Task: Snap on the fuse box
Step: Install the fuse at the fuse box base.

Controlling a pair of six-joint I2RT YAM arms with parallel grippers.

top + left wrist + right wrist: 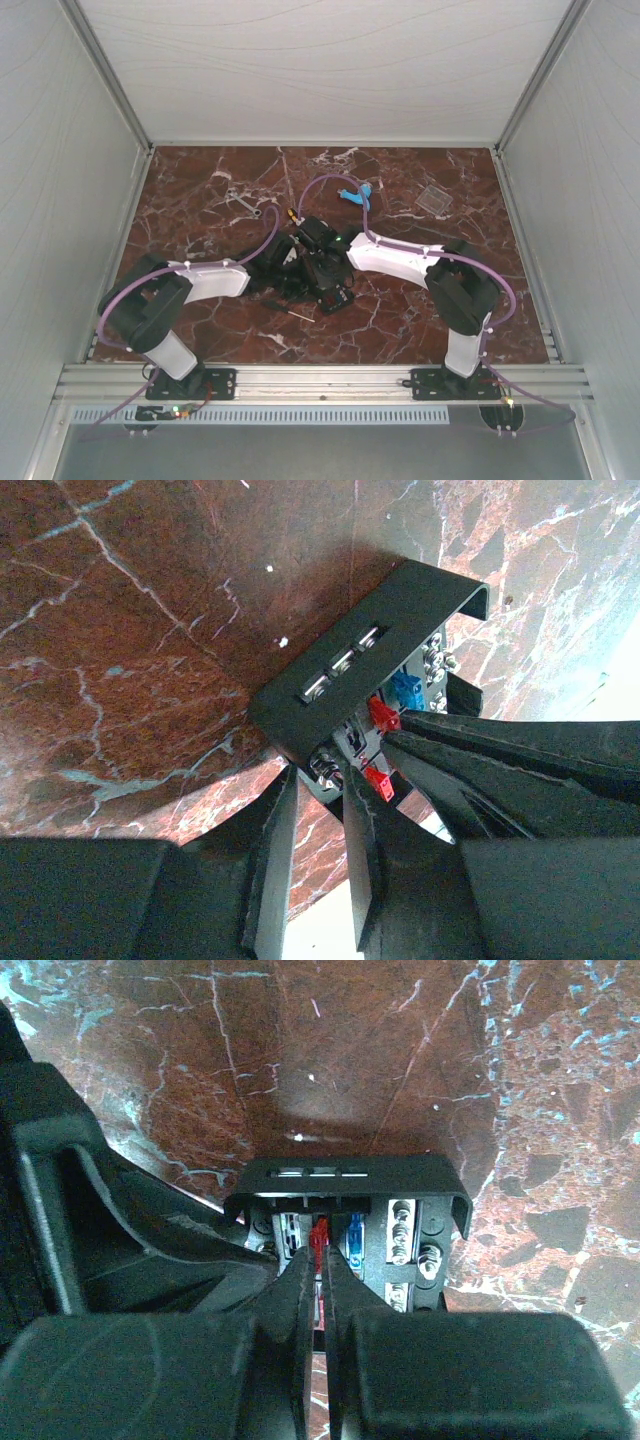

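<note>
The fuse box (370, 670) is a black plastic box with red and blue fuses and screw terminals inside, and it has no cover on. In the top view the fuse box (330, 290) sits mid-table between both arms. My left gripper (320, 780) is closing on the box's near corner, with a gap left between its fingers. My right gripper (320, 1260) is shut on a red fuse (320, 1232) inside the fuse box (430, 1175). The clear square cover (435, 197) lies apart at the back right.
A light-blue plastic piece (358, 195) lies behind the arms. A small wrench (243, 203) sits at the back left, and a thin tool (290, 215) lies near it. A dark-handled screwdriver rests at the front left of the box. White walls enclose the table.
</note>
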